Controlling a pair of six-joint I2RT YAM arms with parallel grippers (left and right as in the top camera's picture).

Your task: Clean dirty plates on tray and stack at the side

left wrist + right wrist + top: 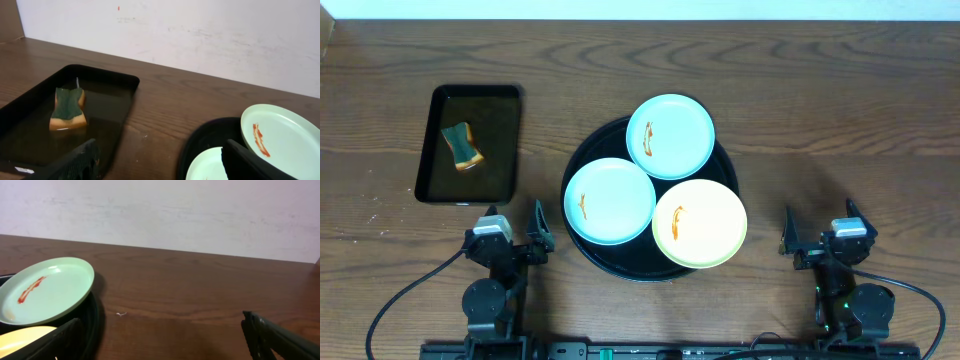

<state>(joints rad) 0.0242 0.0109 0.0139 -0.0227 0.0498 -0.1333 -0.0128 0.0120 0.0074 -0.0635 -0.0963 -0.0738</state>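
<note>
Near the middle of the worktop, a bit toward the front edge, the tray is sitting flat with all three dirty plates on it. They are crowding each other, edges touching or overlapping.

- Far mint plate is lying at the tray's back side and poking past the rim. In the right wrist view it is looking tilted, with its outer edge riding up. An orange-red smear is showing on its left half.
- Left mint plate is taking up the tray's left side, with a small orange smear near its left edge.
- Yellow plate is sitting at the front right and hanging slightly over the rim. An orange smear is showing left of its centre.

Toward the left edge of the worktop, well apart from the round tray, a rectangular tray is holding a sponge, green on top and yellow below. The glossy floor is looking wet around it, though I cannot be sure it is liquid.

Left hand is hovering near the front edge, between the two trays. Its fingers are spread apart and gripping nothing.

Right hand is hovering near the front edge, to the right of the round tray. It is released wide and carrying nothing, with only bare wood lying between its fingers.
</note>
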